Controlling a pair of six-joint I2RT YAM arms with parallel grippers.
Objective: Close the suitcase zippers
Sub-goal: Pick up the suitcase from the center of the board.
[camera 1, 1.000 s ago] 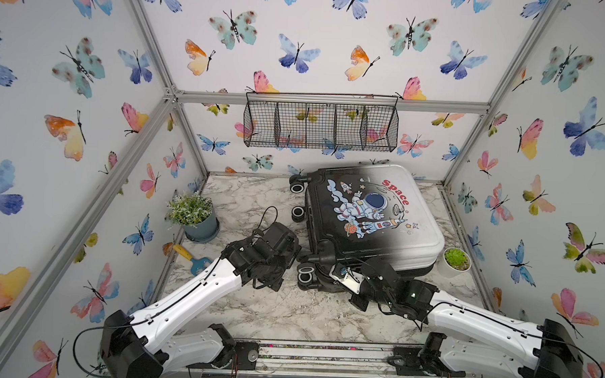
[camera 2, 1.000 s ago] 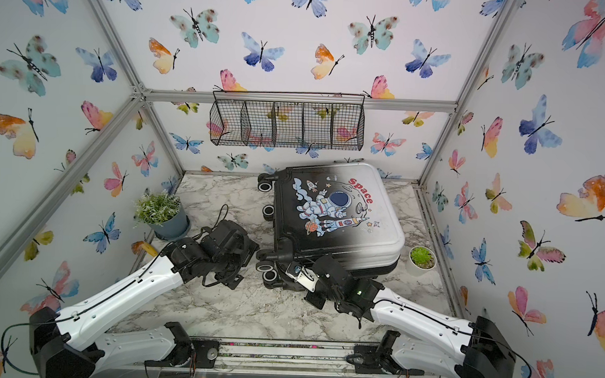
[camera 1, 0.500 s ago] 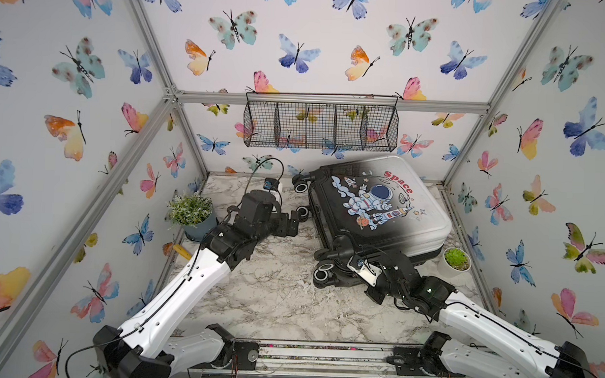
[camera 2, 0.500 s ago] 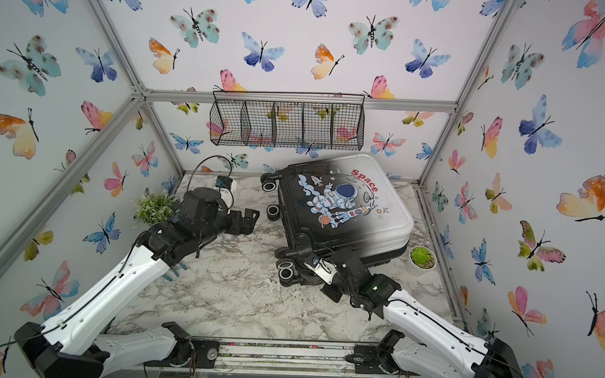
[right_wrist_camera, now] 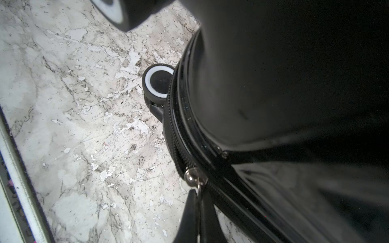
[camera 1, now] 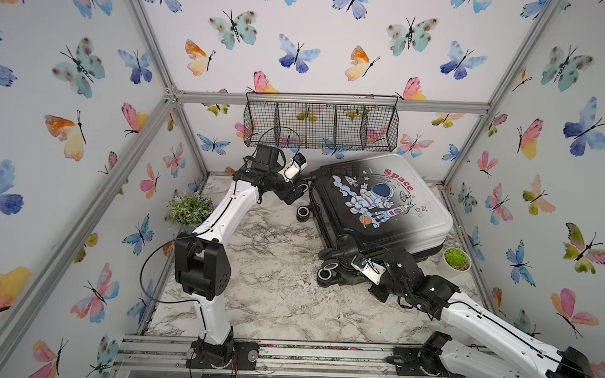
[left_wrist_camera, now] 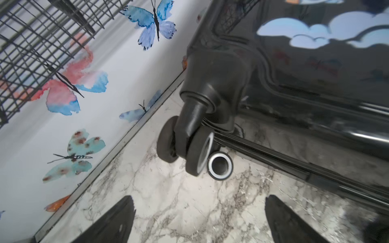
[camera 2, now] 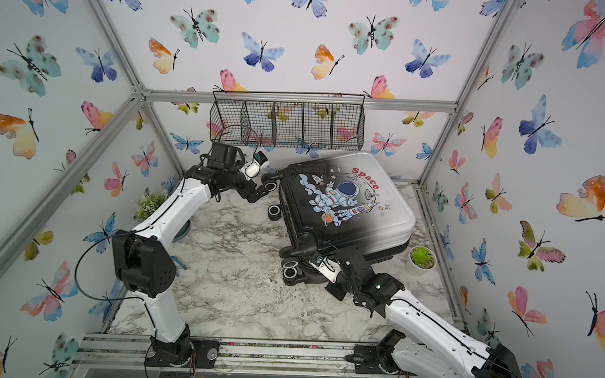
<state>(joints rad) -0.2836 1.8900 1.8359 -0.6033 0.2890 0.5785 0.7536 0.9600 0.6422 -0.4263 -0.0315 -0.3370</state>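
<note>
Right tool (right_wrist_camera: 199,195) clenched on zipper pull (right_wrist_camera: 194,178) at suitcase (camera 1: 397,232) corner. Drag along the track, keep tension steady; left tool (left_wrist_camera: 199,198) (released, by suitcase wheel (left_wrist_camera: 197,151)) should brace shell.

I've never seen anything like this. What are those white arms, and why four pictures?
They are two robot arms, left and right, each ending in a two-fingered gripper. Two pictures look down on the whole booth from above; two come from cameras on the arms' wrists. On the marble table lie a child's suitcase, a leafy potted plant and a potted succulent; a wire basket hangs behind. The left gripper is open and empty near a wheel. The right gripper is shut, pinching a zipper pull at the case's near corner.
</note>
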